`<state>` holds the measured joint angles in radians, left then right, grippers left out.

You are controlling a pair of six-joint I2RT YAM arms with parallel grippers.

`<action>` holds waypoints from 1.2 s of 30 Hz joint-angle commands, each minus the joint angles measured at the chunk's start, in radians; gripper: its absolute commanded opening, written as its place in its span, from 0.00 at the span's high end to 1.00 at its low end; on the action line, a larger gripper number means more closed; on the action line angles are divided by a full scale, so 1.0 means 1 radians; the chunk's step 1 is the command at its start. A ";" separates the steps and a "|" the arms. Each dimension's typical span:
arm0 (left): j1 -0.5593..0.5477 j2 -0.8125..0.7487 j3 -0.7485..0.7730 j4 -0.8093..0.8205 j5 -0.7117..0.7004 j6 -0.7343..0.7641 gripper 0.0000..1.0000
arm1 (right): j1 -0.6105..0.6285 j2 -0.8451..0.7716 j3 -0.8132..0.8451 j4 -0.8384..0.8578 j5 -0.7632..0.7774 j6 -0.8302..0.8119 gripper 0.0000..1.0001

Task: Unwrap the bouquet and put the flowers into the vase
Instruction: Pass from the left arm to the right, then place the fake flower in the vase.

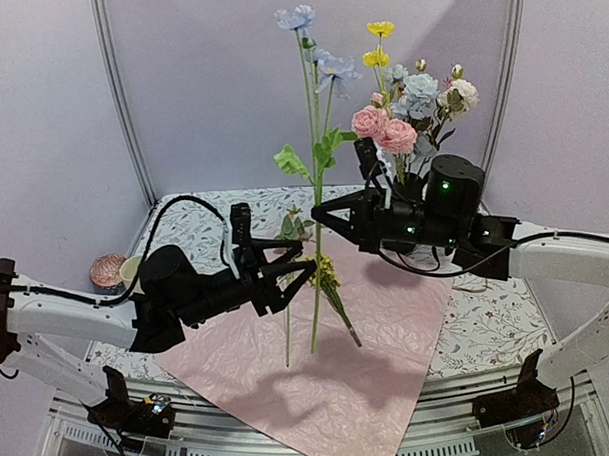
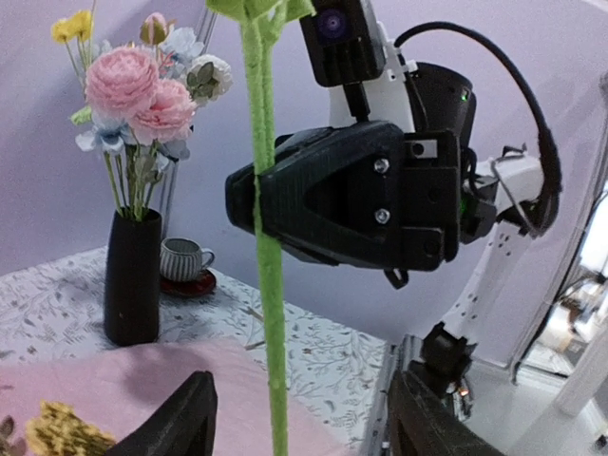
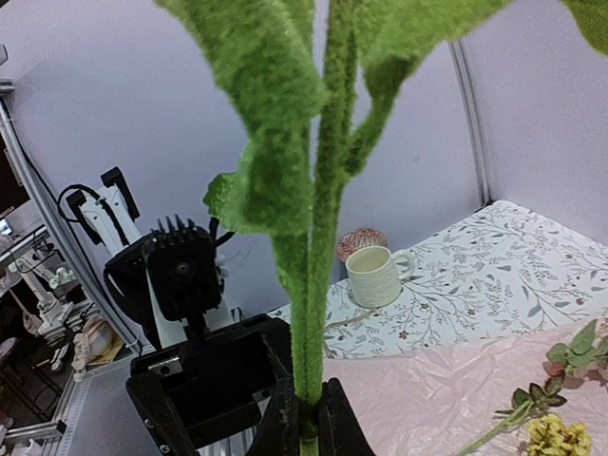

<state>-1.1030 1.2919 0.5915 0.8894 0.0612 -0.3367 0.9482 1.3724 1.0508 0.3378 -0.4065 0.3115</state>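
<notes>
Flower [image 1: 310, 128], blue-headed, upright in mid-air over pink paper [image 1: 330, 387].

Top view: right gripper [image 1: 317, 216] pressed together on the flower's stem, just below the leaves. Left gripper [image 1: 304, 275] lower on the same stem, spread; contact not clear. Yellow sprig [image 1: 326, 272] just beside left gripper. Other flowers [image 1: 401, 120] bunched behind right arm.

Left wrist view: own fingers [image 2: 180, 423] wide apart, stem passing between, touching neither. Right gripper pinching same stem higher up. Vase [image 2: 131, 280] on cloth beyond, bunch standing in it, cup [image 2: 182, 258] just beside.

Right wrist view: own fingers [image 3: 285, 423] clamped on stem, no gap. Left gripper below and behind.
</notes>
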 commanded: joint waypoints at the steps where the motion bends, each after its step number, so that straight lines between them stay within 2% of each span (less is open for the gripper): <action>1: -0.011 -0.031 -0.010 -0.001 -0.032 0.020 0.27 | 0.004 -0.131 -0.072 -0.025 0.164 -0.076 0.97; 8: -0.010 -0.159 -0.015 -0.240 -0.194 0.045 0.02 | 0.002 -0.341 -0.191 -0.123 0.510 -0.164 0.97; 13: 0.004 -0.235 -0.061 -0.290 -0.229 0.024 0.02 | -0.050 -0.453 -0.239 -0.188 0.656 -0.177 0.98; 18: 0.014 -0.256 -0.070 -0.343 -0.259 0.009 0.02 | -0.184 -0.523 -0.258 -0.244 0.658 -0.131 0.98; 24: 0.017 -0.269 -0.077 -0.385 -0.310 -0.010 0.02 | -0.291 -0.585 -0.230 -0.287 0.674 -0.158 0.98; 28: 0.053 -0.248 -0.045 -0.528 -0.398 -0.087 0.02 | -0.312 -0.614 -0.186 -0.309 0.735 -0.211 0.98; 36: 0.146 -0.208 -0.050 -0.588 -0.296 -0.178 0.02 | -0.321 -0.618 -0.139 -0.208 0.810 -0.303 0.98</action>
<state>-0.9867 1.0641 0.5266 0.3546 -0.2707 -0.4618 0.6376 0.7471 0.8646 0.0551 0.3531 0.0666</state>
